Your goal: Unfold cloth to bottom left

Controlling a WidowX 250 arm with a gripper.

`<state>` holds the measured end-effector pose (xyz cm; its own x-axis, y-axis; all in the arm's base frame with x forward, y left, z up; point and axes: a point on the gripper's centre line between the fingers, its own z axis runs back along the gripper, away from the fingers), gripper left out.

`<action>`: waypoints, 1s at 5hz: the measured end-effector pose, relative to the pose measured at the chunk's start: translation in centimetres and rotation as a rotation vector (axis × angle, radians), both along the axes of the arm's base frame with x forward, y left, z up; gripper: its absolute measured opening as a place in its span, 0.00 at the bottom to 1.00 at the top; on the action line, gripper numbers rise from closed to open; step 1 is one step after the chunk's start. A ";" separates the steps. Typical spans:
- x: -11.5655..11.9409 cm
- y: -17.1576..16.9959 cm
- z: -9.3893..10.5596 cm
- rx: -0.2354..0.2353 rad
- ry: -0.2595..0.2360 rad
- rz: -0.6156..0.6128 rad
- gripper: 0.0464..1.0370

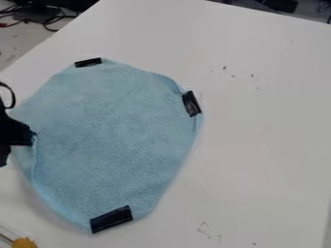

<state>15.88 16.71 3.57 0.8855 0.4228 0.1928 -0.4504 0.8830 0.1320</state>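
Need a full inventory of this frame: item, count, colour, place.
cloth: 1, light blue, left and centre of the table
strips on the cloth: 3, black, at its top, right and bottom edges
table: 1, white, under the cloth
marks on table: several, dark, right of the cloth and lower right
small object: 1, yellow, bottom left corner; identity unclear
cables: several, mostly black, some red, top left
dark items: count unclear, beyond the table's top right edge
gripper: 1, black, left edge of view, at the cloth's left edge
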 end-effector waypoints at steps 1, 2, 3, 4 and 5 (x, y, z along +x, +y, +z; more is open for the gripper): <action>1.3 1.0 -0.4 -0.018 0.024 -0.035 0.16; 4.1 1.4 0.3 -0.016 0.057 -0.106 0.42; 4.9 1.3 0.4 -0.024 0.074 -0.117 0.75; 5.2 1.2 -0.9 -0.057 0.070 -0.124 0.96; 5.1 1.4 -1.7 -0.087 0.063 -0.124 0.97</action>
<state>20.99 18.13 1.87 0.9411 0.3220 0.1027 -0.3303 0.9408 0.0768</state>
